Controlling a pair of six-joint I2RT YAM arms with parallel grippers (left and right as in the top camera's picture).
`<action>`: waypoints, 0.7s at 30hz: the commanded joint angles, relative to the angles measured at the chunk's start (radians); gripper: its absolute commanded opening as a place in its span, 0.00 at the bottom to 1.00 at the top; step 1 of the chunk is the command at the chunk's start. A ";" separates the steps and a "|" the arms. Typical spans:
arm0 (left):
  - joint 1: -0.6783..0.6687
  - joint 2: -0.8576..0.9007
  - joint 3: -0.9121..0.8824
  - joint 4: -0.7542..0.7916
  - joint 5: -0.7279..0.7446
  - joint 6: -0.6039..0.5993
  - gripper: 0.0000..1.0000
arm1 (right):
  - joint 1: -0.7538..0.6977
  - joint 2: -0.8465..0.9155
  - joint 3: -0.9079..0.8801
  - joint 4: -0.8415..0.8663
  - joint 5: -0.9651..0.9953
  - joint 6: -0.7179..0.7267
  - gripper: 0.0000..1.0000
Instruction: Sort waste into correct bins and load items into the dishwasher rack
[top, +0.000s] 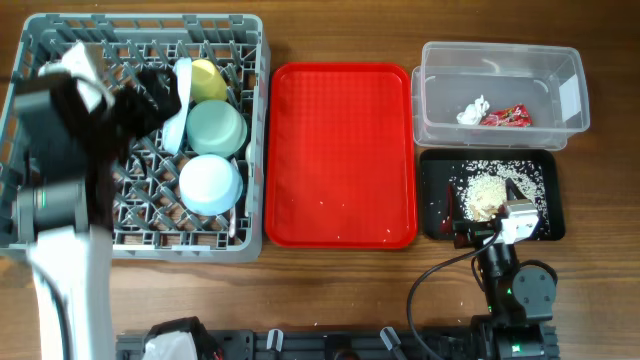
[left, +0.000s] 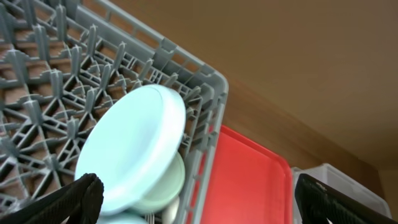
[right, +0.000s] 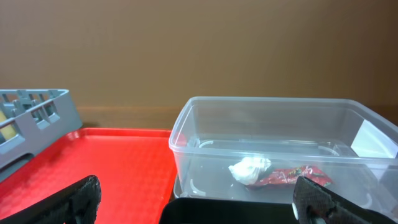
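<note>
1. Left gripper: jaws at full spread, nothing between them. It hangs over the dishwasher rack, inside the rack's far half.
2. Right gripper: also wide open and empty, held well above the black tray. The clear tub is straight ahead, beyond that tray.
3. Dishes are in the rack, all on the red tray side of the left gripper:
   - yellow cup
   - plate, on edge
   - two bowls
4. Waste:
   - tissue and wrapper lie in the tub
   - food scraps lie on the black tray
5. Fork and spoon: not resolved (a pale sliver at the rack's near right corner may be cutlery).
6. Key relation: in the left wrist view the plate's broad face tilts toward the left fingers, just ahead of them.
7. Judgement: the sort looks nearly done. Left arm should pull out upward rather than forward, so it does not knock the plate.
</note>
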 joint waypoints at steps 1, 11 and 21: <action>-0.003 -0.255 -0.164 -0.001 0.015 -0.009 1.00 | 0.003 -0.011 -0.001 0.003 0.013 -0.013 1.00; -0.019 -0.886 -0.551 -0.180 0.004 -0.006 1.00 | 0.003 -0.011 -0.001 0.003 0.013 -0.013 1.00; -0.121 -1.155 -0.970 0.433 -0.046 -0.006 1.00 | 0.003 -0.011 -0.001 0.003 0.013 -0.013 1.00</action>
